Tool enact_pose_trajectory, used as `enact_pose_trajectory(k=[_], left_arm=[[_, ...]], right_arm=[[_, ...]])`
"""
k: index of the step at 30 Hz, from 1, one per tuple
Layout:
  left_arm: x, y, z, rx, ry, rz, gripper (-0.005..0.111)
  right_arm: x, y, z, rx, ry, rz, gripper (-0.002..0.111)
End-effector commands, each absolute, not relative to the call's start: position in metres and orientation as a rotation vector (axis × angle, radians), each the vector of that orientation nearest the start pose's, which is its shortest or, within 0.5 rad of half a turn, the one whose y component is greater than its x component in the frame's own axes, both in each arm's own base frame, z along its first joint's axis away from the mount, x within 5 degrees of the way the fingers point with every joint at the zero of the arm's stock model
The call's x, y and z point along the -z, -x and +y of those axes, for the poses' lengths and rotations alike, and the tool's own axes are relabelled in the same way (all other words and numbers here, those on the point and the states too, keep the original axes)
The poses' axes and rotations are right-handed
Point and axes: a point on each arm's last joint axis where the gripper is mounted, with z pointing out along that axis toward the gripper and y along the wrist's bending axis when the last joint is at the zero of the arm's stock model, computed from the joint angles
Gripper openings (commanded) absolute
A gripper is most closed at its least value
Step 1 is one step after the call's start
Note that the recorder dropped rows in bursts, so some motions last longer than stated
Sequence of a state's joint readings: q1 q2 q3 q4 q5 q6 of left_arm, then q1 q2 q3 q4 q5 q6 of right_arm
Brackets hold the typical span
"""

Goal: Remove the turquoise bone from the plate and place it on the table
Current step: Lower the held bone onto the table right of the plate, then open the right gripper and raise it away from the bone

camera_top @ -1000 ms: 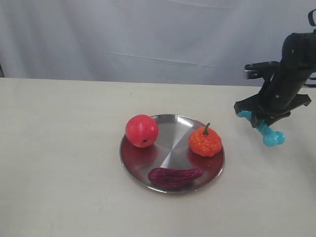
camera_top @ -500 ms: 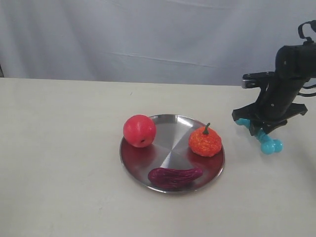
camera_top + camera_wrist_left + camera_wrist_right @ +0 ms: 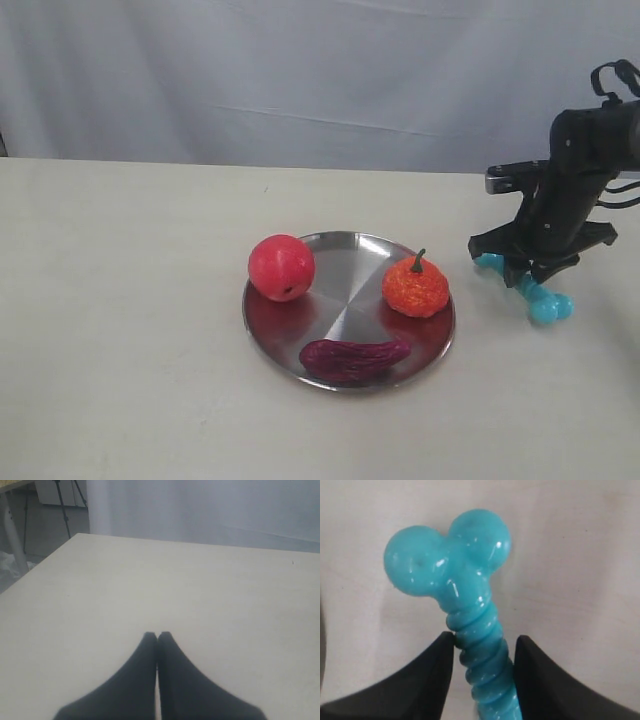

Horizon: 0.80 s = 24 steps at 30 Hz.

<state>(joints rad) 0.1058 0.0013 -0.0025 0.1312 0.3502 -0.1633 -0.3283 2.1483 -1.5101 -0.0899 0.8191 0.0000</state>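
The turquoise bone (image 3: 541,301) is off the plate, to the right of it, slanting down with its knobbed end low at the table (image 3: 130,330). My right gripper (image 3: 527,278) is opening around its ribbed shaft. In the right wrist view the bone (image 3: 451,565) sticks out past the gripper (image 3: 485,639), with the pale tabletop (image 3: 580,555) just behind its knobs. The round silver plate (image 3: 345,270) lies mid-table. My left gripper (image 3: 158,635) is shut on nothing above bare tabletop and does not show in the exterior view.
On the plate sit a red apple (image 3: 281,267) at the left rim, a small orange pumpkin (image 3: 415,287) at the right and a purple eggplant-like piece (image 3: 352,358) at the front. A white curtain (image 3: 300,70) hangs behind the table.
My right gripper has come down with the bone, whose knobbed end now sits lower, at the table. The apple has shifted slightly left.
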Motion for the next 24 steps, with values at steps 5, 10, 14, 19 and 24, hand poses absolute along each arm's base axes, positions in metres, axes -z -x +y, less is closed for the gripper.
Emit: enact_pose_trajectory(k=[5,10,14,19,24], left_arm=[[-0.182,-0.053,0.009,-0.086,0.158,1.821,0.000],[-0.182,-0.053,0.009,-0.086,0.158,1.821,0.000],[-0.182,-0.053,0.009,-0.086,0.158,1.821,0.000],[-0.182,-0.053,0.009,-0.086,0.158,1.821,0.000],[-0.182,-0.053,0.009,-0.086,0.158,1.821,0.000]], right_arm=[[-0.139,-0.404,-0.147,0.169,-0.381,2.924,0.049],[-0.138,-0.402,-0.147,0.165,-0.385,2.949,0.049],[-0.147,-0.399,-0.146,0.167,-0.387,2.950,0.049],[-0.180,-0.396,-0.145,0.180,-0.376,2.881,0.049],[-0.233,-0.385,-0.141,0.210,-0.366,2.756,0.049]])
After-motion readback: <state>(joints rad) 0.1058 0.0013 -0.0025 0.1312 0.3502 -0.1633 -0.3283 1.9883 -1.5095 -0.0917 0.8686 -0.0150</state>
